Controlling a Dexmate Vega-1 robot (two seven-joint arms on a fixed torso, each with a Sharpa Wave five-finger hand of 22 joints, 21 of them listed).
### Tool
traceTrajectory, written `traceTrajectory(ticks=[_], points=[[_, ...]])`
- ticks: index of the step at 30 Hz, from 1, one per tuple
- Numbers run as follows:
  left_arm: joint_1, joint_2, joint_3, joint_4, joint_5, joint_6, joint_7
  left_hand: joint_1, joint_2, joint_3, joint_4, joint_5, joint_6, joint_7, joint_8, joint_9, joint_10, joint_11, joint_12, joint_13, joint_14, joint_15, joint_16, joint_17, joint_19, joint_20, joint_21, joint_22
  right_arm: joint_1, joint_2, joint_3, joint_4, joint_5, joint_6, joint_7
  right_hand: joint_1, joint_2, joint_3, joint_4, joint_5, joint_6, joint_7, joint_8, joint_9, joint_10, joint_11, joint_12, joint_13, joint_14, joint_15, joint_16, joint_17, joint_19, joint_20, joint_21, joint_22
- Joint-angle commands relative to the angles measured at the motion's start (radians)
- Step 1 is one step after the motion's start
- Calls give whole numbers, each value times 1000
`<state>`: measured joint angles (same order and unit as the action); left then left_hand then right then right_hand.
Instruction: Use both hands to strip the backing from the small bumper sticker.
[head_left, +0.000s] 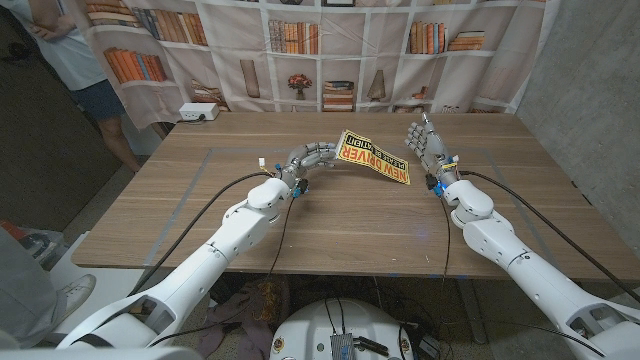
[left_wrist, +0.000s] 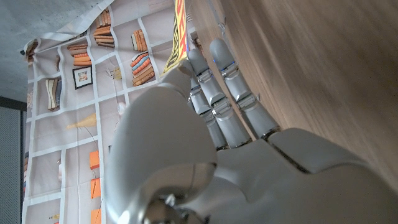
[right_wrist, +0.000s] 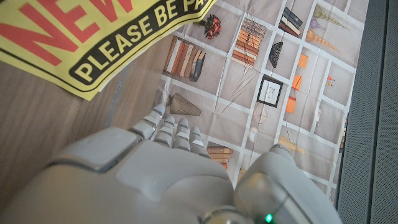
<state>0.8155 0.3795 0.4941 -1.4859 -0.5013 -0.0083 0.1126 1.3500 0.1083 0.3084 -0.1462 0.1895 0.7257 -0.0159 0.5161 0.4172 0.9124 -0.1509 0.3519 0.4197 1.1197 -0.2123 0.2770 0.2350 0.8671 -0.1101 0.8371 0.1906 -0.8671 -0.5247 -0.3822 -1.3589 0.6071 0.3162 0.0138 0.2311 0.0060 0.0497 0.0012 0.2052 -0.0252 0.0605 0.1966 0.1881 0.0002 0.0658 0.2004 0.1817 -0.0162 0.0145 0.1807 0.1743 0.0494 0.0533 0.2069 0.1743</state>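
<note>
Behind the wooden worktop (head_left: 330, 215) hangs a curtain printed with bookshelves. The left robot hand (head_left: 308, 158) pinches one end of the yellow bumper sticker (head_left: 374, 158) and holds it raised above the worktop. The right robot hand (head_left: 427, 143) stands just beside the other end, fingers apart, holding nothing. I judge the peeling is not yet begun; no loose backing is visible.
</note>
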Motion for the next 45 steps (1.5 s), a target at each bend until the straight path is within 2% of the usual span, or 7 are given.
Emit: traceTrajectory(ticks=[1, 5, 8, 19, 21, 28, 45], points=[[-14, -36, -10, 81, -140, -98, -93, 6, 5, 9, 3, 5, 6, 16, -4, -1, 0, 0, -1, 3, -4, -22, 0, 5, -5, -84, 8, 1, 10, -10, -14, -7, -31, -19, -15, 2, 8, 0, -2, -4, 0, -1, 1, 4, 1, -4, 6, 3, 0, -3, 3, 4, 2, 2, -1, 6], [-17, -31, -4, 81, -141, -100, -86, 6, 5, 9, 3, 5, 6, 16, -5, -1, -2, 1, -2, 5, -6, -22, -1, 6, -7, -84, 9, 0, 6, -41, -27, -54, -86, -60, -61, 7, 10, 2, -5, -4, 6, -9, 4, 4, 16, -7, 12, 3, 2, -3, 4, 4, 3, 1, -1, 6], [-20, -32, -7, 86, -168, -87, -100, 6, 5, 10, 3, 5, 5, 17, -7, -2, -1, 1, -1, 6, -6, -23, -2, 7, -8, -84, 10, 0, 8, -68, -39, -90, -124, -98, -80, 27, 14, 6, -19, -3, 65, -44, 25, 5, 65, -16, 30, 5, 13, -9, 7, 3, 6, 0, -4, 6], [-29, -52, -26, 135, -267, -124, -219, 5, 6, 13, 5, 5, 4, 16, -13, -4, -3, -2, -2, 12, -7, -23, -3, 10, -12, -84, 17, 0, -1, -83, -42, -120, -147, -114, -96, 38, 15, 9, -26, -2, 71, -38, 25, 6, 67, -14, 29, 5, 14, -10, 6, 3, 9, -3, -5, 6], [-23, -47, -26, 109, -256, -112, -176, 5, 6, 14, 5, 5, 1, 16, -16, -4, -1, -12, 0, 15, -7, -23, -4, 11, -13, -83, 19, 0, -5, -93, -42, -137, -159, -121, -106, 40, 16, 10, -28, -2, 69, -37, 24, 6, 65, -13, 28, 6, 13, -10, 6, 3, 9, -3, -5, 6], [-55, -63, -32, 188, -328, -122, -315, 4, 6, 16, 6, 5, -1, 16, -20, -4, 1, -18, 3, 20, -7, -23, -5, 13, -16, -83, 24, 0, -9, -135, -52, -202, -220, -179, -138, 51, 17, 13, -35, -2, 73, -41, 24, 6, 69, -13, 29, 6, 15, -10, 5, 3, 11, 0, -5, 6], [-37, -40, -26, 135, -329, -63, -252, 1, 8, 20, 9, 5, -6, 11, -32, -5, -1, -20, 8, 33, -4, -23, -7, 19, -25, -83, 35, -1, -14, -203, -61, -339, -340, -298, -204, 110, 24, 31, -72, -3, 141, -75, 44, 9, 105, -30, 38, 7, 30, -22, 8, 3, 26, 2, -4, 5]])
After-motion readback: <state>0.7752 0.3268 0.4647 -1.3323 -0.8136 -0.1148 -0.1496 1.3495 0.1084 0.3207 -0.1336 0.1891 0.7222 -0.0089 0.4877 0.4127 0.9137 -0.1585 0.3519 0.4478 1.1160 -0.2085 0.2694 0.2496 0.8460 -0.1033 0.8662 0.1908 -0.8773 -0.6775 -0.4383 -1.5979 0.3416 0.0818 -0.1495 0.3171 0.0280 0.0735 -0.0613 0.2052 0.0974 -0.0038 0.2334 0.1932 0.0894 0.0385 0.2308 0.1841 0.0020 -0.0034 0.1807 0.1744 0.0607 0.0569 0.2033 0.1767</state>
